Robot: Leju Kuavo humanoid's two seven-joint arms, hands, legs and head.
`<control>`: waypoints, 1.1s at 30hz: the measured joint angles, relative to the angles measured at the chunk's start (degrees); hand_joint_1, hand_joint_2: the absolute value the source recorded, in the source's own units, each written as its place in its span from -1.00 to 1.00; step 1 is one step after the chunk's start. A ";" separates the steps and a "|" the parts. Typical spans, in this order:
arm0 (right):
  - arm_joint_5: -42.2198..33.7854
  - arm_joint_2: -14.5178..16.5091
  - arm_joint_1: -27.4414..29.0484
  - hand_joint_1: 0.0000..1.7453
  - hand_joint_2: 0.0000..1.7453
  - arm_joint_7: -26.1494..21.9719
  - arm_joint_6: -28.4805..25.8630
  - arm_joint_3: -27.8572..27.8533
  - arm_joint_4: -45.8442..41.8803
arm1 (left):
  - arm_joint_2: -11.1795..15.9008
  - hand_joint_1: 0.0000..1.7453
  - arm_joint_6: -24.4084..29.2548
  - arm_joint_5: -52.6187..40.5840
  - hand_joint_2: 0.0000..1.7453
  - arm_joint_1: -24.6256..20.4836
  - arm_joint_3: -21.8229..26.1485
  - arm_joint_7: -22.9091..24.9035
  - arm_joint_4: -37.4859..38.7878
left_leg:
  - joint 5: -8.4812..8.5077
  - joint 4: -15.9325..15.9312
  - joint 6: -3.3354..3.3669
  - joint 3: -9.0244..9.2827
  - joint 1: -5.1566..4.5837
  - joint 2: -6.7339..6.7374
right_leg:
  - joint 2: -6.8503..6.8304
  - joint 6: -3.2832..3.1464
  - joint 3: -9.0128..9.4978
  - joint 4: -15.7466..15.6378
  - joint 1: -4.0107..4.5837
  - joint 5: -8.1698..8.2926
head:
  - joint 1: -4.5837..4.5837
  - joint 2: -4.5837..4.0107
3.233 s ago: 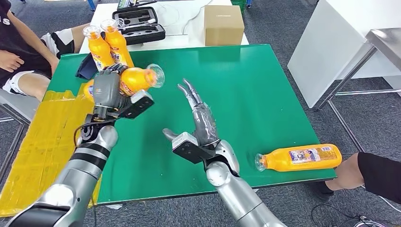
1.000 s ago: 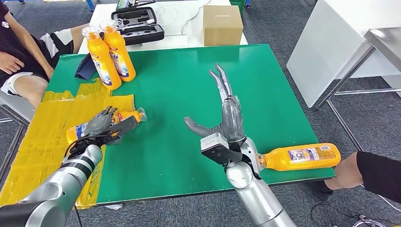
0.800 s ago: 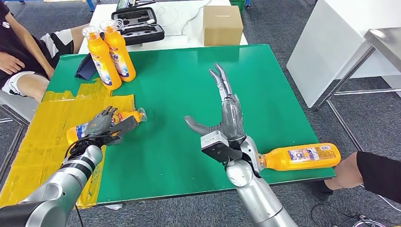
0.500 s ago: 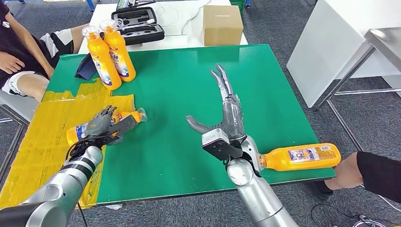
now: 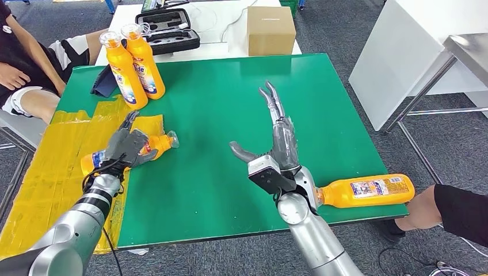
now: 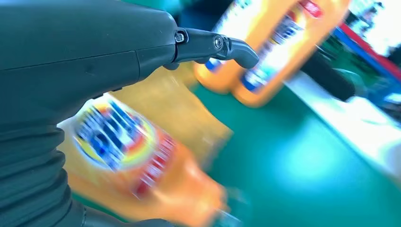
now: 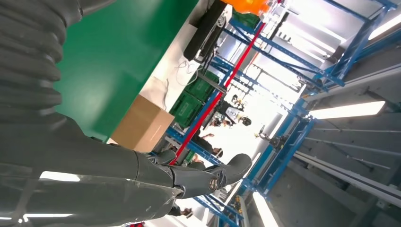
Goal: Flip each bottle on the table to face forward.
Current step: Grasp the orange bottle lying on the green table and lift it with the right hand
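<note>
An orange bottle (image 5: 154, 144) lies on its side on the yellow taped patch (image 5: 52, 172), cap towards the table's middle. My left hand (image 5: 128, 146) rests over it with fingers stretched up and apart; in the left wrist view this blurred bottle (image 6: 127, 161) lies under a straight finger (image 6: 213, 45). Two more orange bottles (image 5: 122, 72) (image 5: 144, 60) stand upright at the back left. Another bottle (image 5: 365, 191) lies at the front right edge, cap towards my right forearm. My right hand (image 5: 276, 141) hovers open over the green table (image 5: 218, 103).
A person's knee (image 5: 423, 211) is at the base of the front right bottle. A second person sits at the back left (image 5: 23, 69). Behind the green table are a cardboard box (image 5: 271, 29) and a black case (image 5: 167, 29); a dark cloth (image 5: 106, 81) lies on the table at the back left.
My left hand brought the bottle down from the air onto the yellow patch, and its fingers have now lifted and spread. My right hand shifted right, staying open.
</note>
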 joint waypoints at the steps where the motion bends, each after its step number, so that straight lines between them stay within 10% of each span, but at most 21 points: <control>1: 0.45 -0.09 0.06 -1.00 1.00 0.03 -0.02 -0.14 0.04 | -0.05 -1.00 -3.52 2.71 1.00 0.04 0.64 -1.47 -0.77 | 0.00 0.00 0.00 0.00 0.00 0.00 | 0.00 0.00 0.00 0.00 0.00 0.00 | 0.00 0.00; 12: 12.20 -5.85 7.25 -1.00 1.00 3.62 6.79 -0.38 -0.59 | -0.95 -1.00 -38.16 35.21 1.00 12.63 0.81 -5.50 -20.07 | -0.19 0.00 -0.10 0.00 -0.01 0.00 | 0.00 -0.05 0.01 -0.03 -0.01 -0.17 | 0.00 0.00; 18: 13.41 -12.27 14.93 -1.00 1.00 3.73 13.36 -2.06 -4.19 | -0.98 -1.00 -38.54 41.32 1.00 21.09 -3.17 -3.57 -29.74 | -0.33 0.00 -0.04 -0.01 -0.02 -0.10 | -0.02 0.00 0.03 -0.07 -0.02 -0.32 | -0.02 0.00; 33: 15.49 -20.94 23.80 -1.00 1.00 7.46 16.57 -10.57 -9.42 | -1.23 -1.00 -38.82 43.73 1.00 25.50 -7.80 -3.73 -32.77 | -0.34 0.00 -0.04 0.04 -0.03 -0.10 | -0.02 0.00 0.09 -0.07 -0.03 -0.31 | -0.02 0.00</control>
